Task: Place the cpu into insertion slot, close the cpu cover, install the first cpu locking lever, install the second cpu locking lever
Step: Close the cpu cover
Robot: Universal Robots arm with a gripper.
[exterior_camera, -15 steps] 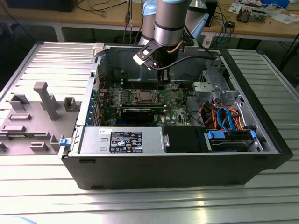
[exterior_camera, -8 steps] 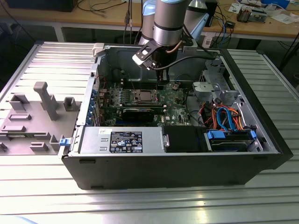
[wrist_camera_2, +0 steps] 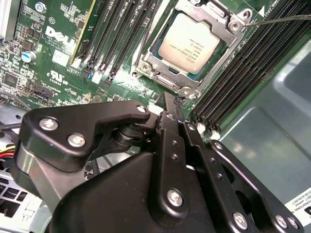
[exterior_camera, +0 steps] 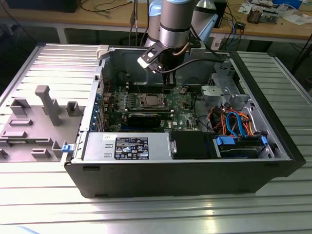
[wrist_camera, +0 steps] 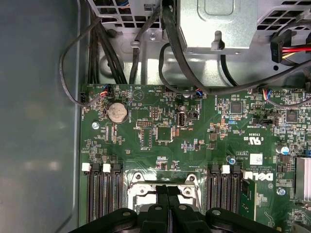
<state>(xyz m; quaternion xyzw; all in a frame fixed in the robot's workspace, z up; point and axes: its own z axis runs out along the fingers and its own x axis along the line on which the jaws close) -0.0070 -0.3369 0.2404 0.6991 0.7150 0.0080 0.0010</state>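
- While hanging low over the motherboard (wrist_camera_2: 58,73), pressing the fingers (wrist_camera: 162,206) of the gripper (wrist_camera_2: 172,99) flat together, seam to seam in both wrist views, pinching nothing.
- Pointing the closed tips at the near edge of the socket (wrist_camera_2: 142,68), just beside the cpu cover (wrist_camera_2: 229,36); touching it or not, impossible to tell.
- Just beyond, finding that cover lying flat as a frame around the cpu (wrist_camera_2: 192,42), leaving the silvery-grey top showing through the square window.
- Noting a thin wire lever (wrist_camera_2: 282,19) reaching away from a far corner of the socket, across the black memory slots (wrist_camera_2: 243,73) flanking the socket on both sides.
- Farther out, in the first wrist view, taking in a round coin battery (wrist_camera: 117,112) on the green board and black cables (wrist_camera: 170,39) looping beyond it.
- Farthest, in the exterior view, seeing the open computer case (exterior_camera: 170,170) lying on a ribbed metal table (exterior_camera: 243,214), the arm (exterior_camera: 173,19) reaching down into it, and a grey fixture (exterior_camera: 44,102) standing off toward the exterior view's left.
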